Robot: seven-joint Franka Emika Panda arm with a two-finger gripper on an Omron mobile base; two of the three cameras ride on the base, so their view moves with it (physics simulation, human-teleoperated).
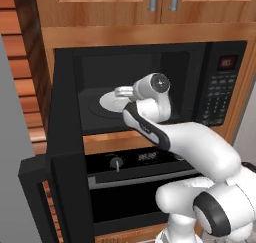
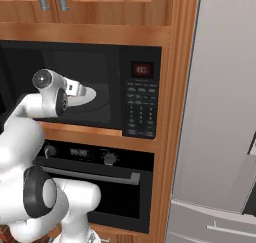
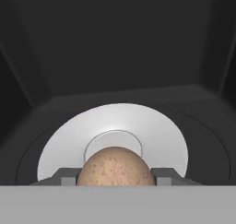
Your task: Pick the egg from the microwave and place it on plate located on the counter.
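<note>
Microwave (image 1: 150,87) built into wood cabinetry above a black oven (image 1: 140,187), door (image 1: 65,152) swung open to the left, keypad and red display (image 2: 142,69) on its right side; arm reaches into the dark cavity. White plate (image 3: 60,144) sits on the cavity floor, hand (image 3: 114,178) low over it. Egg (image 3: 114,168), tan and speckled, sits between the two fingertips (image 3: 68,177) above the plate's centre, fingers close against its sides – hand narrow, holding the egg
</note>
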